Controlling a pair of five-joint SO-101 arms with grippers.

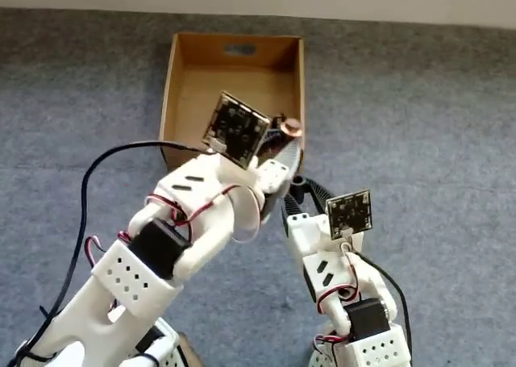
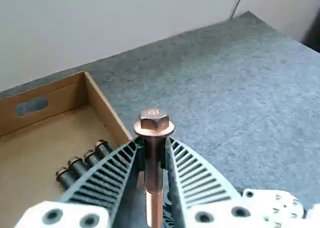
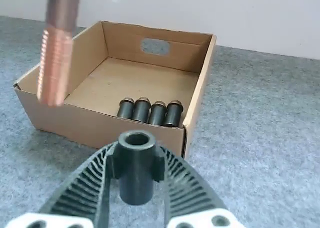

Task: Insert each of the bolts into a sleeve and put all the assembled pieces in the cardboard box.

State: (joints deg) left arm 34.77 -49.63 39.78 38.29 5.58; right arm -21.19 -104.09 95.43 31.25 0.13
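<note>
My left gripper [image 2: 152, 147] is shut on a copper bolt [image 2: 154, 125], held upright by its shank with the hex head on top. In the high view this bolt [image 1: 290, 127] hangs by the near right corner of the cardboard box [image 1: 167, 101]. My right gripper [image 3: 136, 155] is shut on a dark sleeve [image 3: 136, 168] that stands upright with its bore facing up. The bolt's threaded end [image 3: 55, 62] hangs above the sleeve and off to one side, apart from it. Several assembled pieces [image 3: 150, 111] lie in a row inside the box [image 3: 100, 125], against its near wall.
Grey carpet [image 1: 419, 101] surrounds the box on all sides. The two arms stand close together at the box's near right corner, the right gripper [image 1: 300, 191] just below the left one [image 1: 282, 145]. A black cable [image 1: 89, 181] loops off the left arm.
</note>
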